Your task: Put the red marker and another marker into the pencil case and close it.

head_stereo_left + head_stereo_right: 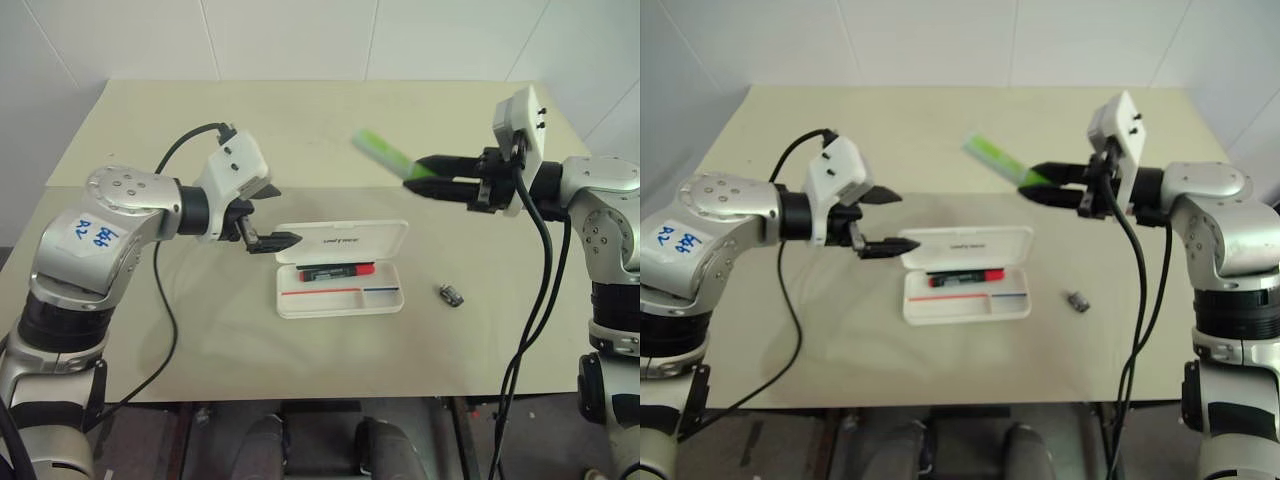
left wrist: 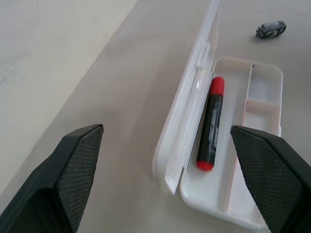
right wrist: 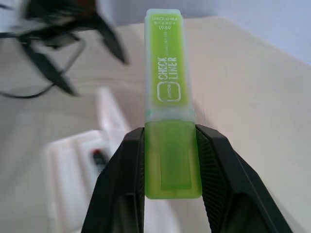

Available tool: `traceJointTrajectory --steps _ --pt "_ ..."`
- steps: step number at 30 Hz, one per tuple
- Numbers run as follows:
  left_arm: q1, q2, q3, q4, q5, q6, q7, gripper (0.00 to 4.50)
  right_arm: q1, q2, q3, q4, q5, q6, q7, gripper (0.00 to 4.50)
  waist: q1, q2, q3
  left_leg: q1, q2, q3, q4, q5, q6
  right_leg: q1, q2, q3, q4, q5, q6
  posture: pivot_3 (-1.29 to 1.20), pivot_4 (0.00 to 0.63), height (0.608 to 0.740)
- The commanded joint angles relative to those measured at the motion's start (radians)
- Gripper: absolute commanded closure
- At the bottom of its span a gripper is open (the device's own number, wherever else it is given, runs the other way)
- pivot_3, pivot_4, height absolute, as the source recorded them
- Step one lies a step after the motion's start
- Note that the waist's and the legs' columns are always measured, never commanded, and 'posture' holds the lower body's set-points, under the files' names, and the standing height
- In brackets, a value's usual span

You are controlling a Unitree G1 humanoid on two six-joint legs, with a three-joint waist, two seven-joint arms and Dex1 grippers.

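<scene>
The white pencil case (image 1: 340,290) lies open in the middle of the table, lid (image 1: 343,240) folded back. Inside its tray lies the red marker (image 1: 336,271), also clear in the left wrist view (image 2: 211,124). High above the table to the right of the case, my right gripper (image 1: 425,180) is shut on the lime-green highlighter (image 1: 382,152), the other marker, whose labelled body sticks out beyond the fingers (image 3: 169,97). My left gripper (image 1: 270,217) hovers open just left of the case's lid, holding nothing.
A small dark grey object (image 1: 451,294) lies on the table right of the case. The cream table (image 1: 200,340) has free room in front of and behind the case. A white wall stands behind the table.
</scene>
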Motion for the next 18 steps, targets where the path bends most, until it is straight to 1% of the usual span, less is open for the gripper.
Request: traceJointTrajectory --steps 1,4,10,14,18 --pt "0.046 0.04 0.051 -0.075 -0.034 -0.03 -0.032 0.0 0.005 -0.001 0.037 -0.11 0.068 0.02 0.063 3.4 0.001 0.0 0.0 0.0 0.0 0.0 0.0 0.0 0.0 0.0 0.0 0.0 0.0 0.0 0.0 0.0 0.15 0.74" --pt "0.077 0.066 0.065 -0.088 -0.037 -0.034 -0.031 0.0 0.013 -0.004 0.074 -0.133 0.074 0.011 0.093 3.4 0.001 0.0 0.0 0.0 0.0 0.0 0.0 0.0 0.0 0.0 0.0 0.0 0.0 0.0 0.0 0.0 0.15 0.74" --pt "0.182 0.121 0.098 -0.173 -0.075 -0.015 -0.047 0.0 0.064 0.01 0.237 -0.137 -0.051 -0.094 0.119 3.4 -0.001 0.0 0.0 0.0 0.0 0.0 0.0 0.0 0.0 0.0 0.0 0.0 0.001 0.0 0.0 0.0 0.15 0.74" --pt "0.249 0.173 0.076 -0.192 -0.05 -0.033 -0.048 0.0 0.076 0.056 0.322 -0.061 -0.153 -0.191 0.106 3.4 -0.004 0.0 0.0 0.0 0.0 0.0 0.0 0.0 0.0 -0.002 0.0 0.001 0.002 0.0 0.0 0.0 0.15 0.74" --pt "0.273 0.193 0.077 -0.199 -0.056 -0.04 -0.048 0.0 0.061 0.128 0.361 0.059 -0.218 -0.29 0.108 3.4 -0.003 -0.001 0.0 0.0 0.0 0.001 0.0 0.0 0.0 -0.002 0.0 0.001 0.002 0.0 0.0 0.0 0.15 0.74"
